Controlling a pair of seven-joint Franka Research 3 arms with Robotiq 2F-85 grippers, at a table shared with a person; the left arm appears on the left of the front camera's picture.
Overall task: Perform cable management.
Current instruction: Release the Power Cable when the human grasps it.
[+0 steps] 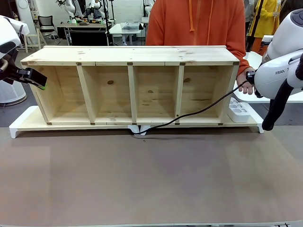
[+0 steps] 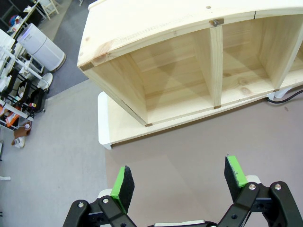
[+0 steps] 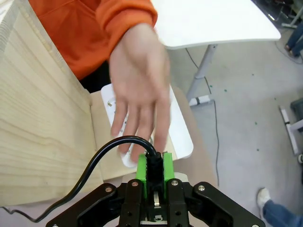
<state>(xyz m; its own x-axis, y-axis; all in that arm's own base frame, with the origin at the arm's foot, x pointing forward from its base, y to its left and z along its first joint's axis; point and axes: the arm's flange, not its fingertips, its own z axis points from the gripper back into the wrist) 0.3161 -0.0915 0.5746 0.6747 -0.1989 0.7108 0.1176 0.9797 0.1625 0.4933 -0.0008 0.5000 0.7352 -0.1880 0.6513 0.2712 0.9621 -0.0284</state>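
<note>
Clamped between your right gripper's [image 3: 155, 166] green pads was the plug end of the cable [image 3: 102, 154], which ran down past the wooden shelf's [image 1: 132, 87] right end and along the table [image 1: 151, 179] to below its middle. You had the person's hand [image 3: 139, 92] open just beyond, over the white power strip [image 1: 239, 111]. Your left gripper [image 2: 179, 182] hung with jaws wide, holding nothing, off the shelf's left end.

White glossy right arm [image 1: 284, 61], grey "FRAN" lettering, thick black sleeve alongside. Left gripper [image 2: 179, 182]: black linkage, silver screws, green pads. Right gripper [image 3: 155, 166] same. Person [image 1: 196, 23]: orange hoodie, drawstrings.
</note>
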